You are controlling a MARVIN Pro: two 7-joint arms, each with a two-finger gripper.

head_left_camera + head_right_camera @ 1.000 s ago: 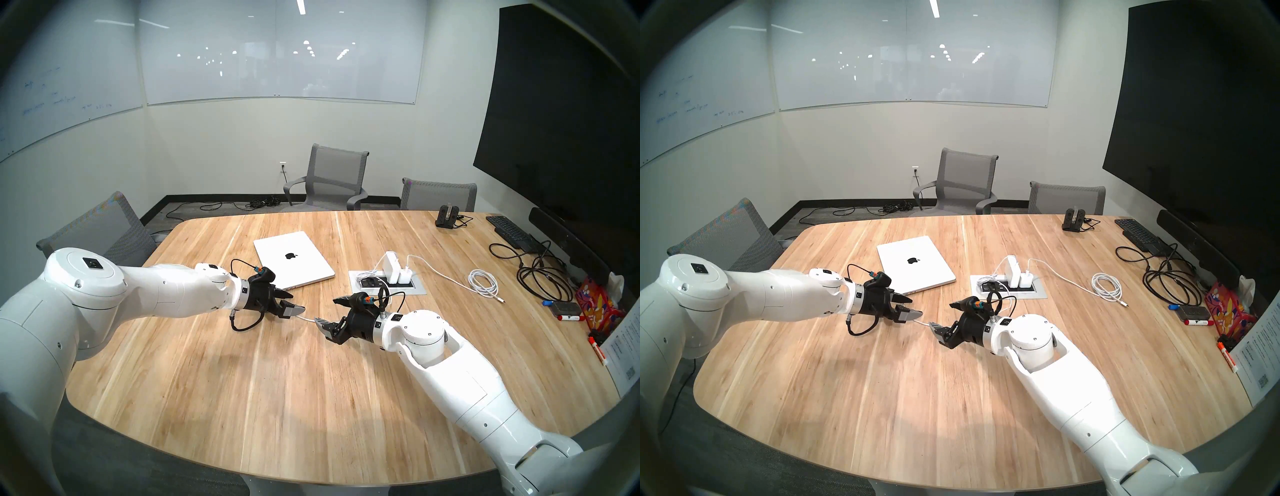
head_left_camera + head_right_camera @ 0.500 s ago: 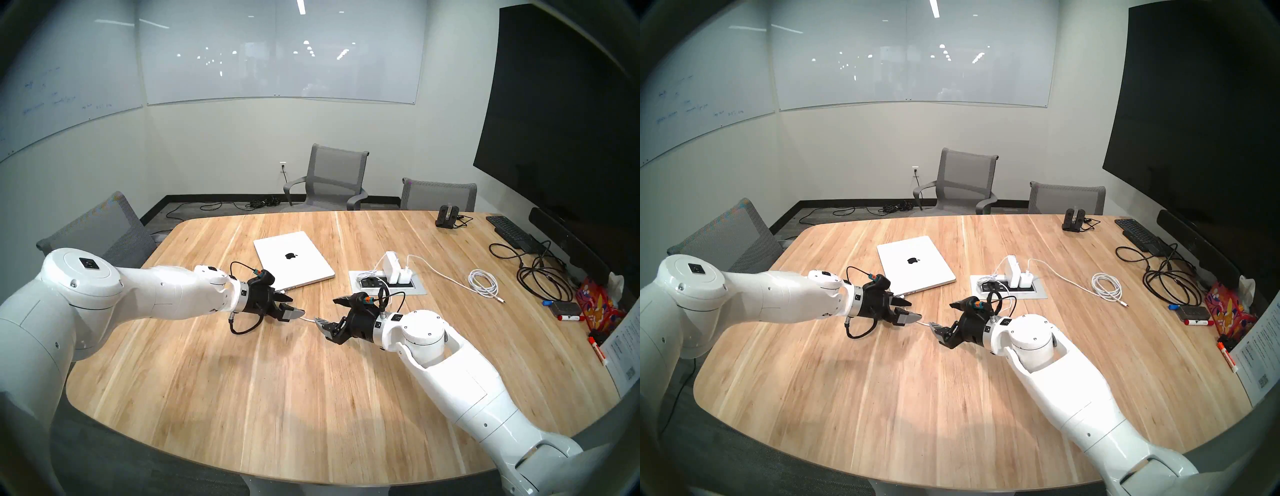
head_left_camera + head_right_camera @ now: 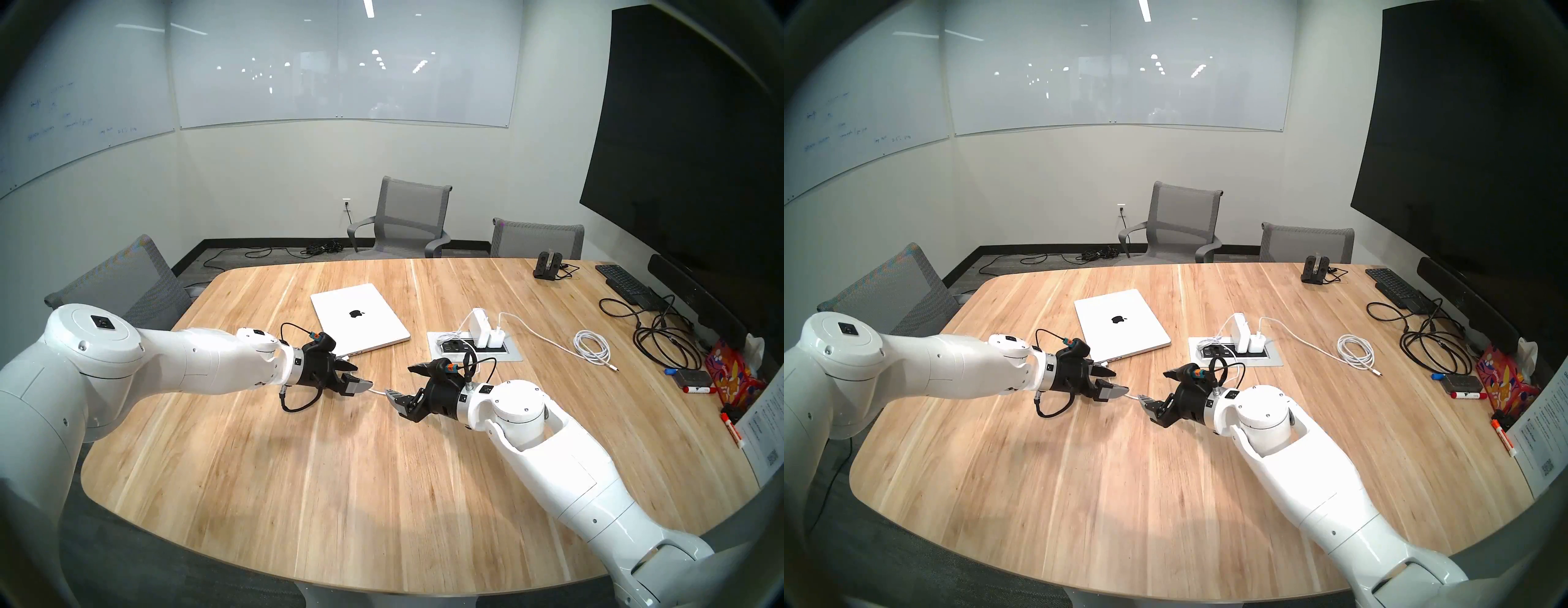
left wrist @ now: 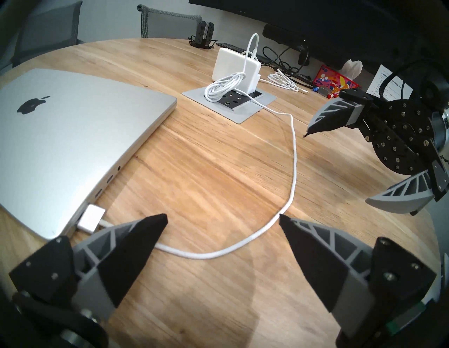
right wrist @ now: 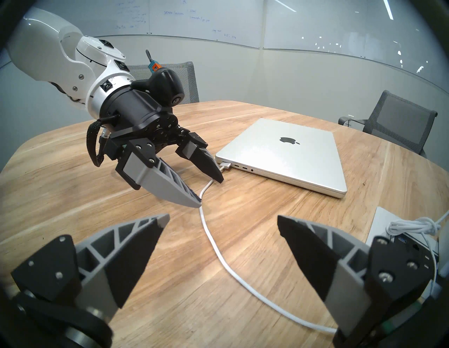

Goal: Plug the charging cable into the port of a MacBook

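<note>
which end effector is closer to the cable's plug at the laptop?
Left. The left end effector hangs open right beside the plug at the laptop edge; the right end effector, also open, sits farther back along the cable.

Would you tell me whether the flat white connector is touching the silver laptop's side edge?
Touching: in the left wrist view the flat white connector sits flush against the silver laptop at its endmost port.

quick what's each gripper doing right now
Left gripper: jaws open, holding nothing.
Right gripper: jaws open, holding nothing.
</note>
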